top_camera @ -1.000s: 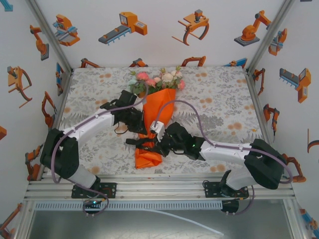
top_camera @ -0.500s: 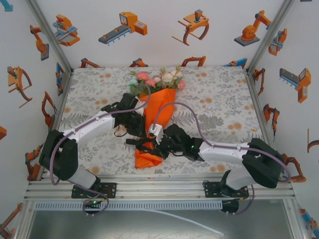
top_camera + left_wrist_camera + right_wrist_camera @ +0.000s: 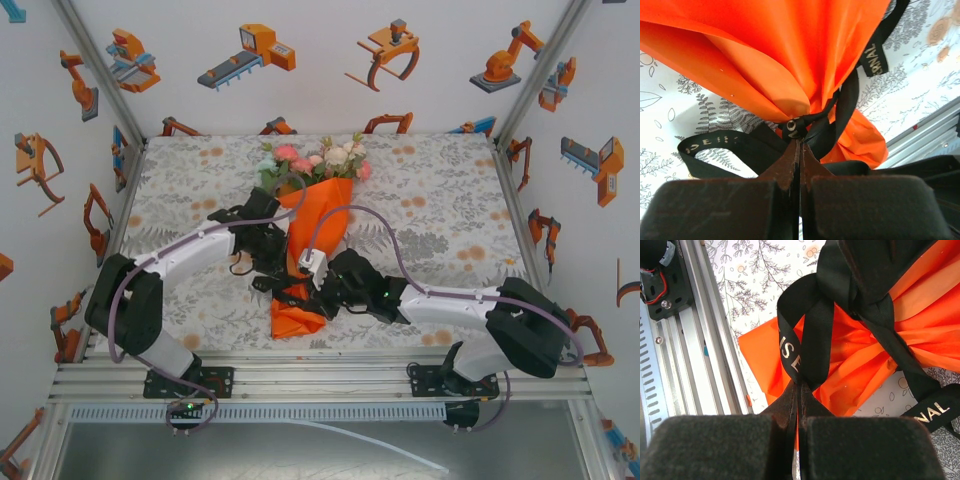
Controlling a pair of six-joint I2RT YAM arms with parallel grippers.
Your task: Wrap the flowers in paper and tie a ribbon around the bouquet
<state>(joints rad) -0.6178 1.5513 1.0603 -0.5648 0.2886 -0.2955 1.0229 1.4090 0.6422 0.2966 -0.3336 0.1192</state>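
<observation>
Left wrist view: left gripper [image 3: 800, 144] and right gripper [image 3: 799, 386] each pinched the ribbon [image 3: 735, 152] at the neck of the paper [image 3: 790, 50]; steady, opposite pulls looked best to cinch it.

Overhead; both wrists close on ribbon [image 3: 845, 107]

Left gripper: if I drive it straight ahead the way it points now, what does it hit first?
The knot of the ribbon, sitting right at the shut tips of the left gripper. Just behind it is the cinched neck of the paper; the gap between them is hard to judge.
</observation>
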